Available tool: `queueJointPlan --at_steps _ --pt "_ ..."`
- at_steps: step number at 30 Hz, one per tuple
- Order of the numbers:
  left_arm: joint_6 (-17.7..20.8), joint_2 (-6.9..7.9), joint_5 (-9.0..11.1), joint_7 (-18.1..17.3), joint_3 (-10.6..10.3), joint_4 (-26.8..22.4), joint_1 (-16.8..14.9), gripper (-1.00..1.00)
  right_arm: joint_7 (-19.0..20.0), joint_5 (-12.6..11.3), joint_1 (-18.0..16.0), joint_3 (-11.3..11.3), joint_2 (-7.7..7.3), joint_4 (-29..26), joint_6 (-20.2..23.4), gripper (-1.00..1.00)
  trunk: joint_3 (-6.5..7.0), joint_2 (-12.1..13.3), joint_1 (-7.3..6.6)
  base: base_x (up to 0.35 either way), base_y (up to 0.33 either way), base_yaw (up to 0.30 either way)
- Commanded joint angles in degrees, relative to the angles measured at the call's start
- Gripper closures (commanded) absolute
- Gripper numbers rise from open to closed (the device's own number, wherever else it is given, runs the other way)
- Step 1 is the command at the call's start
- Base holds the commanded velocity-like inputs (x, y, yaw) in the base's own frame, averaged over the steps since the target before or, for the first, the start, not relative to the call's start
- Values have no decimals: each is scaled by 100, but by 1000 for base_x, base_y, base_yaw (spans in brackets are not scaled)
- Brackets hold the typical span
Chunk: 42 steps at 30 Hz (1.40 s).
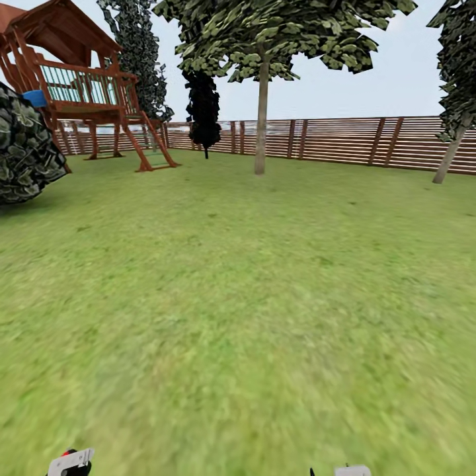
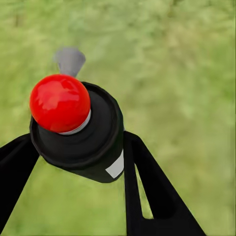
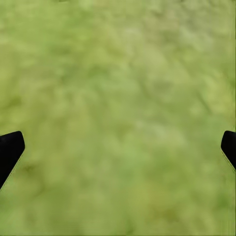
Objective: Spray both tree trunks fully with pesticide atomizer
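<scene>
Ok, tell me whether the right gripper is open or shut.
Open. In the right wrist view the right gripper has its two black fingers at opposite edges of the picture, with nothing but the blurred green lawn between them.

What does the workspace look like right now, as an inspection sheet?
Surface: green lawn, no objects lying on the stretch ahead.
Job's things: pesticide atomizer, black body with red ball top, held between the left end effector fingers; one tree with a pale straight trunk stands ahead by the fence; a second leaning trunk at far right.
Clutter: nothing seen.
Grippers: left end effector shut on the atomizer; right end effector open, over bare grass.
Cables: nothing seen.
Surroundings: wooden play tower, slat fence, dark thin tree, leafy bush.
</scene>
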Motion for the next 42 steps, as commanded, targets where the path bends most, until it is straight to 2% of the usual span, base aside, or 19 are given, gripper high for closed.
queueJointPlan --at_steps 1,42 --pt "-9 1 61 -59 21 6 -4 100 -47 60 -5 -13 -1 8 -15 -100 -5 -2 2 338 0 0" --pt "-9 1 61 -59 21 6 -4 100 -47 60 -5 -13 -1 7 -15 -100 -5 -2 2 338 0 0"
